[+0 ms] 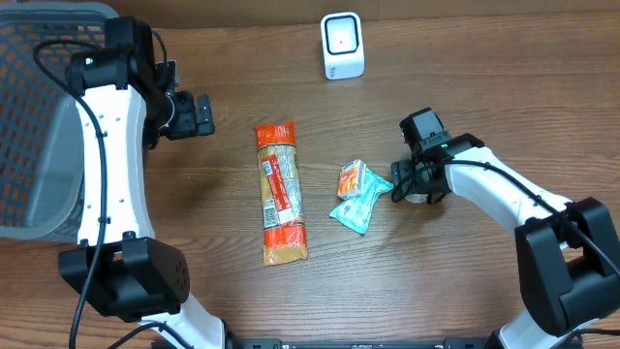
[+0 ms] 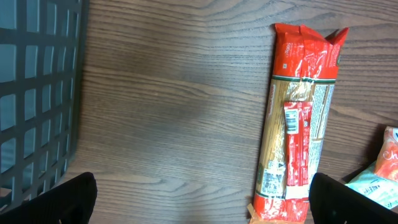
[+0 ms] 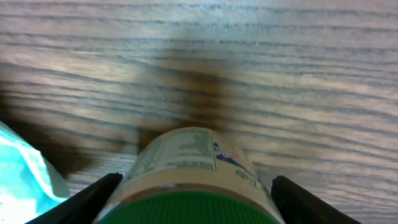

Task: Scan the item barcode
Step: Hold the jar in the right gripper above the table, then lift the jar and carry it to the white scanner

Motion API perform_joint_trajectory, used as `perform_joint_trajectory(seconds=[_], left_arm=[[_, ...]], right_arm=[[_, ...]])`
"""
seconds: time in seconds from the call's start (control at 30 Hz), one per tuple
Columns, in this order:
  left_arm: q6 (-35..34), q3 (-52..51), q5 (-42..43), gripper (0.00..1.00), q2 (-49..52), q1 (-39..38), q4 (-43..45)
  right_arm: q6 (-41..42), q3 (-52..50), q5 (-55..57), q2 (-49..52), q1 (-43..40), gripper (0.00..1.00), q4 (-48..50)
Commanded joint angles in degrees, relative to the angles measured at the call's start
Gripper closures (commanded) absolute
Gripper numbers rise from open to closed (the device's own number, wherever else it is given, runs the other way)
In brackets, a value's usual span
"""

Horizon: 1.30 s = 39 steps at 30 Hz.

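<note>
Evidently my right gripper [image 3: 194, 186] gaped wide around green-lidded labelled jar [image 3: 183, 155] on bench [image 1: 465, 78], for carrying to white scanner [image 1: 342, 45]; left gripper [image 2: 199, 202] gaped empty.

A long pasta packet [image 2: 298, 124], red at both ends, lies on the wooden table [image 2: 174, 93] in the right half of the frame. A dark mesh basket [image 2: 37, 93] occupies the left edge. Orange and teal packets [image 2: 387, 158] show at the lower right edge. The left gripper [image 2: 208, 202] fingers [image 2: 68, 199] sit in the lower corners, spread wide.
</note>
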Motion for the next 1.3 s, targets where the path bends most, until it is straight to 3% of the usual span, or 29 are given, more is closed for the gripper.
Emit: perform_joint_trajectory(seconds=[0.0,0.23,0.3,0.5,0.57,0.83,1.03,1.17,1.27], left_arm=[[0.8,1.1,0.4,0.0,-1.4,-0.1,-0.1],[0.9,1.1,0.4,0.01,-1.4,-0.2,-0.1],[0.8,1.1,0.4,0.0,-1.4,-0.2,-0.1],[0.8,1.1,0.4,0.0,-1.4,-0.2,-0.1],[0.9,1.1,0.4,0.0,-1.4,-0.2,-0.1],[0.8,1.1,0.4,0.0,-1.4,-0.2,-0.1],[0.8,1.1,0.4,0.0,-1.4,-0.2,-0.1],[0.8,1.1,0.4,0.0,-1.4,-0.2,-0.1],[0.8,1.1,0.4,0.0,-1.4,-0.2,-0.1]], right_arm=[[-0.3,-0.5,0.4,-0.4,0.1,0.21,0.2],[-0.3,-0.5,0.4,-0.4,0.1,0.27,-0.1],[-0.3,-0.5,0.4,-0.4,0.1,0.39,0.0],[-0.3,2.2,0.4,-0.5,0.1,0.58,-1.7],[-0.3,4.5,0.4,-0.5,0.1,0.7,-4.0],[-0.3,16.0,0.4,-0.5,0.1,0.94,-13.4],[-0.3,23.8,-0.6,-0.5,0.1,0.96,-17.9],[-0.2,30.3,-9.2,-0.5,0.2,0.96,-19.5],[-0.2,36.2,-9.7,-0.5,0.7,0.97,-21.0]])
